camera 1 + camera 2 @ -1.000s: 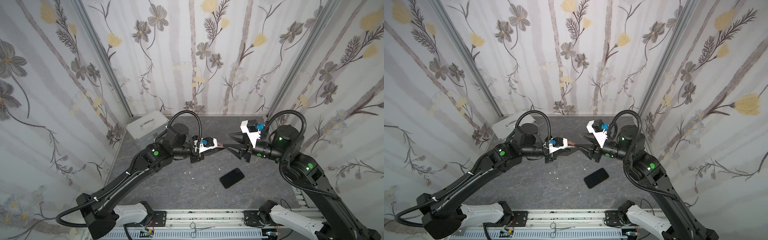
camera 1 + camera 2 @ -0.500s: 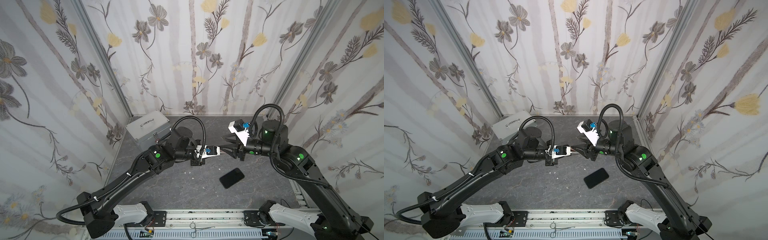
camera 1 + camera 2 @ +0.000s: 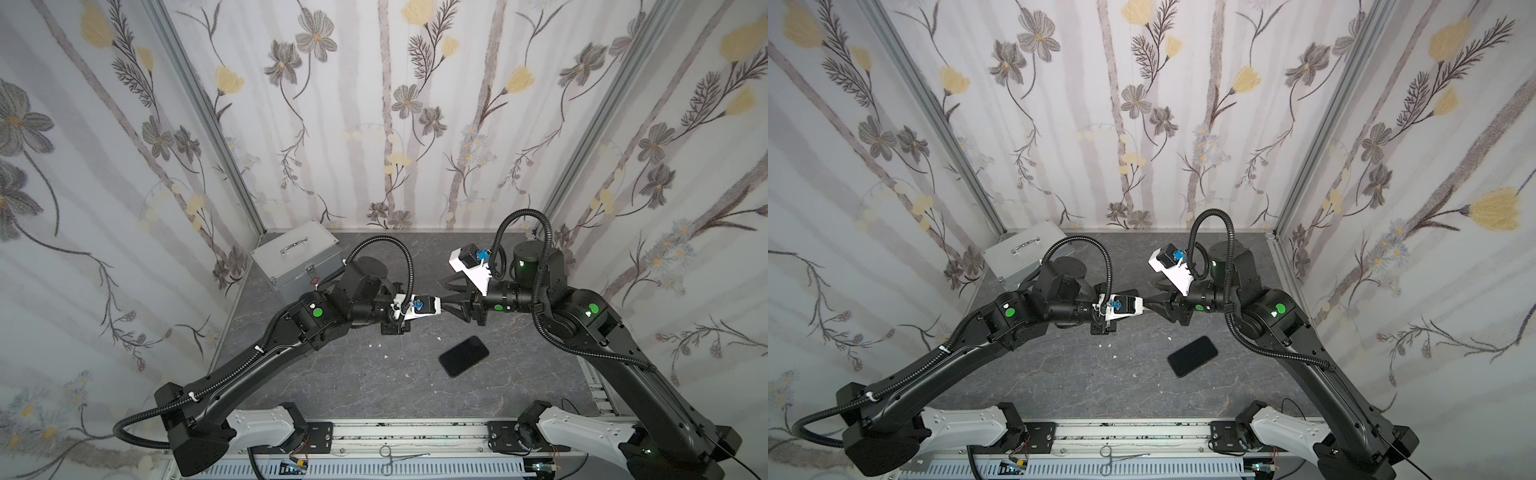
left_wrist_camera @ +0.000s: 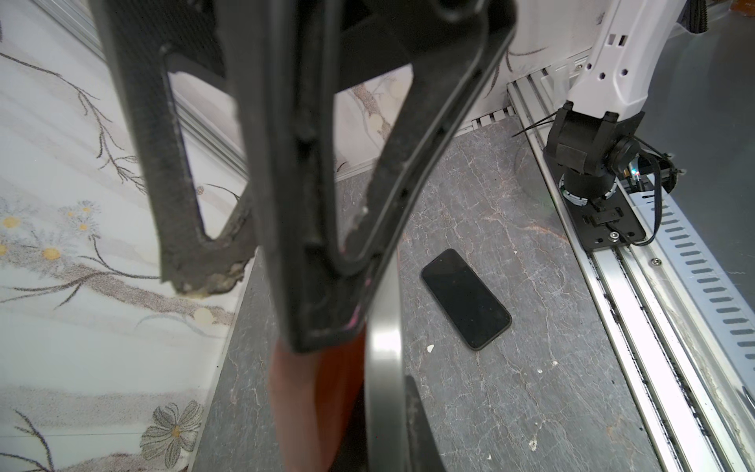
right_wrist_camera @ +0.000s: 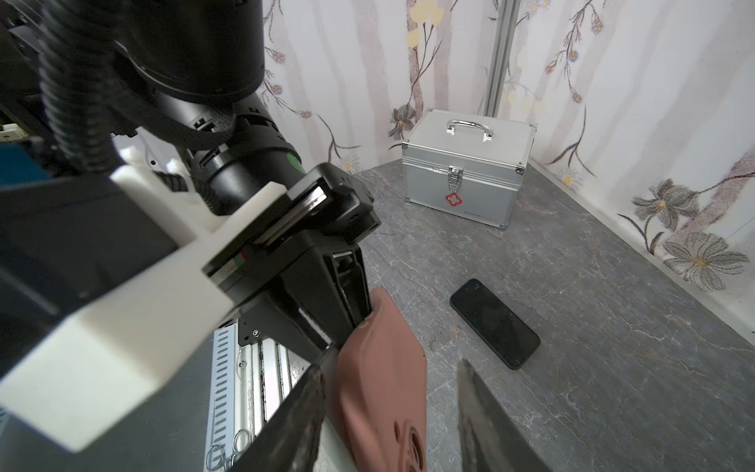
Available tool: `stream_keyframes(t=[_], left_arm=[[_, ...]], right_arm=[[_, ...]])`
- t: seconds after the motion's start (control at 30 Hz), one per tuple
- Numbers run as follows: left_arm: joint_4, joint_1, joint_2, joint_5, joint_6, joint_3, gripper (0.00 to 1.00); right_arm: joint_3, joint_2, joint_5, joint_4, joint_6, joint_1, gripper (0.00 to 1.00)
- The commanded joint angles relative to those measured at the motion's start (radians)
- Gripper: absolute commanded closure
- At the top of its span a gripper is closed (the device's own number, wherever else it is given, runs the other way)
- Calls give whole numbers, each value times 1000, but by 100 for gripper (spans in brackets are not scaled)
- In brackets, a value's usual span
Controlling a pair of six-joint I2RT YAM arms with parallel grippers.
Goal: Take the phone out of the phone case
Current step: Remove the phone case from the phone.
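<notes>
Both arms had swung inward until their tips met above the middle of the worktop (image 3: pixel 332 386), while another, black phone (image 3: pixel 464 355) had stayed flat, right of centre toward the front edge. The left fingers (image 5: pixel 314 310) were clamped on one end of the reddish phone case (image 5: pixel 380 367); the right fingers (image 5: pixel 486 417) stood apart, straddling it. Extraction was still to be done, with the phone still in the case; the next move probably called for closing the right fingers to pull the two apart.

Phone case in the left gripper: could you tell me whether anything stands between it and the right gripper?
Nothing visible does. The right gripper is open around the phone case, whose end the left gripper clamps; the phone is still in the case.
</notes>
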Motion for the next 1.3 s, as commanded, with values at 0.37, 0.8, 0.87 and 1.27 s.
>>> stream_keyframes(t=[0.37, 0.8, 0.87, 1.27], left_arm=[[37, -3, -11, 6, 31, -12, 100], [39, -6, -10, -6, 35, -19, 100], [41, -6, -12, -6, 32, -19, 100], [40, -9, -20, 23, 30, -19, 100]], right_arm=[[-16, 35, 53, -2, -27, 9, 50], [-38, 37, 27, 10, -24, 19, 76], [-39, 31, 21, 12, -22, 18, 81], [-35, 14, 33, 49, 10, 18, 97]])
